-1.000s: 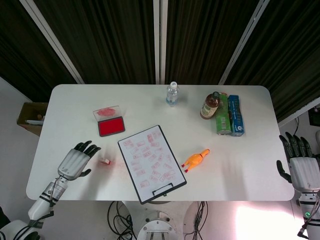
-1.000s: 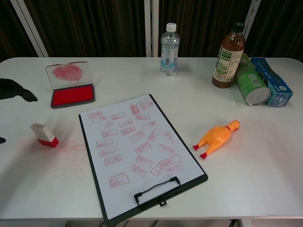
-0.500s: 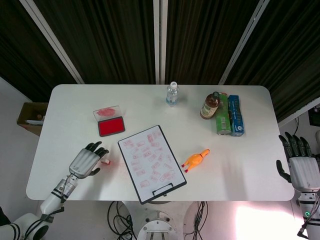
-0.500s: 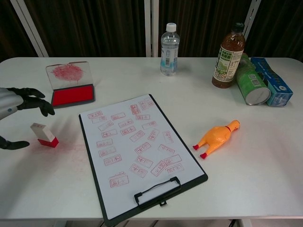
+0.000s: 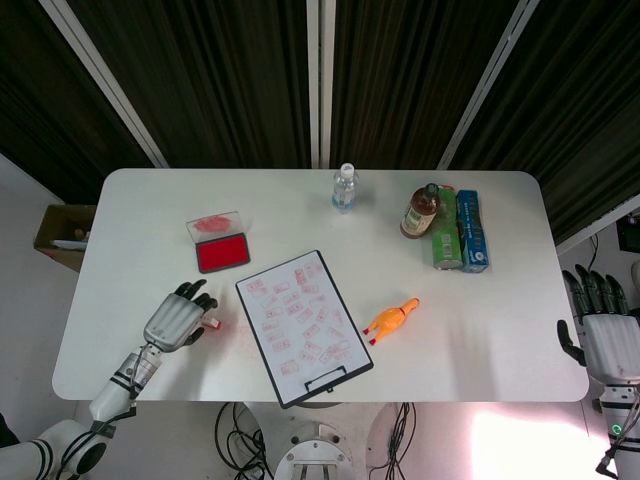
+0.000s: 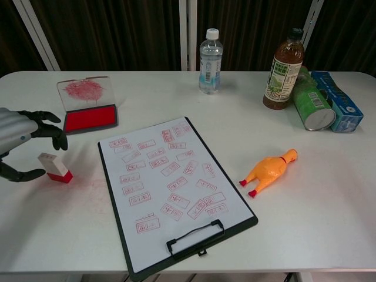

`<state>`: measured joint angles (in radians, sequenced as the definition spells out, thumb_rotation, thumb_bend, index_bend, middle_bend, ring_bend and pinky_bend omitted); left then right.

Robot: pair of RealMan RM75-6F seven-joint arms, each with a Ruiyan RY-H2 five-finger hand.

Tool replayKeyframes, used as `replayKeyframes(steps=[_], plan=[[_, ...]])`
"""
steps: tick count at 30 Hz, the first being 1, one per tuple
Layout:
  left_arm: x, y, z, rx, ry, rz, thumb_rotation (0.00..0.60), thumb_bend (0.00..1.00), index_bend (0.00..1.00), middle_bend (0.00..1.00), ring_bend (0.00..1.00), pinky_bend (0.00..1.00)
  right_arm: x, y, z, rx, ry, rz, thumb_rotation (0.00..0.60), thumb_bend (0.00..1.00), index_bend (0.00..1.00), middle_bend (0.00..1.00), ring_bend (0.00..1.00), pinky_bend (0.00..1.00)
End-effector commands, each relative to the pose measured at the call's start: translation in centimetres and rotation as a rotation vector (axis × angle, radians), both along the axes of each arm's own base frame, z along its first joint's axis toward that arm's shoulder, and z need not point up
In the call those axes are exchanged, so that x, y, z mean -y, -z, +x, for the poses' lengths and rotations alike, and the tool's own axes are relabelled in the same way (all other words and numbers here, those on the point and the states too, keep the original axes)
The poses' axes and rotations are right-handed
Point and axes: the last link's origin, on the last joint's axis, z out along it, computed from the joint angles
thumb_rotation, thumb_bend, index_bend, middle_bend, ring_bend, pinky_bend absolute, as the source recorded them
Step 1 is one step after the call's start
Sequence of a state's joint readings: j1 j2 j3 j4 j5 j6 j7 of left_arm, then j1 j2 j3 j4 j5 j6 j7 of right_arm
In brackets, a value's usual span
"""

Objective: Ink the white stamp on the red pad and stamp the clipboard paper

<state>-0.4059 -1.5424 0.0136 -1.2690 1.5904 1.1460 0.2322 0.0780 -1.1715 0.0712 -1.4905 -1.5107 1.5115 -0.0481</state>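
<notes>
The white stamp (image 6: 54, 167) with a red base lies tilted on the table, left of the clipboard (image 6: 170, 191), whose paper carries several red imprints. The red ink pad (image 6: 89, 118) sits open behind it, its stained lid raised. My left hand (image 6: 23, 144) hovers at the stamp with fingers curved above it and the thumb below; it holds nothing. From the head view the left hand (image 5: 178, 318) covers little of the stamp (image 5: 212, 323). My right hand (image 5: 603, 330) hangs off the table's right edge, fingers spread and empty.
A water bottle (image 6: 210, 54) stands at the back centre. A brown bottle (image 6: 284, 69), a green can (image 6: 310, 107) and a blue box (image 6: 335, 100) cluster at the back right. An orange rubber chicken (image 6: 268, 171) lies right of the clipboard. Red ink smears the table near the stamp.
My left hand has moved rightward and forward to the stamp, its fingers now curving around it. The right hand has barely shifted.
</notes>
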Motion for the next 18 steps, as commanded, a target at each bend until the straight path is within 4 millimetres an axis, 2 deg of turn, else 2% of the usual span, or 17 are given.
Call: replayKeyframes(steps=[1,18], plan=[[-0.08,0.09,-0.08,0.0,-0.002,0.0,0.6,0.32,0.38,0.39,0.13,0.24,0.09,0.05,0.06,-0.003,0.0,0.001,0.6,0.41,0.0,0.0,0.0,0.0],[-0.04,0.39,-0.25,0.008,-0.009,-0.008,0.6,0.33,0.43,0.44,0.13,0.24,0.14,0.24,0.02,-0.003,0.008,0.016,0.6,0.41,0.0,0.0,0.0,0.0]])
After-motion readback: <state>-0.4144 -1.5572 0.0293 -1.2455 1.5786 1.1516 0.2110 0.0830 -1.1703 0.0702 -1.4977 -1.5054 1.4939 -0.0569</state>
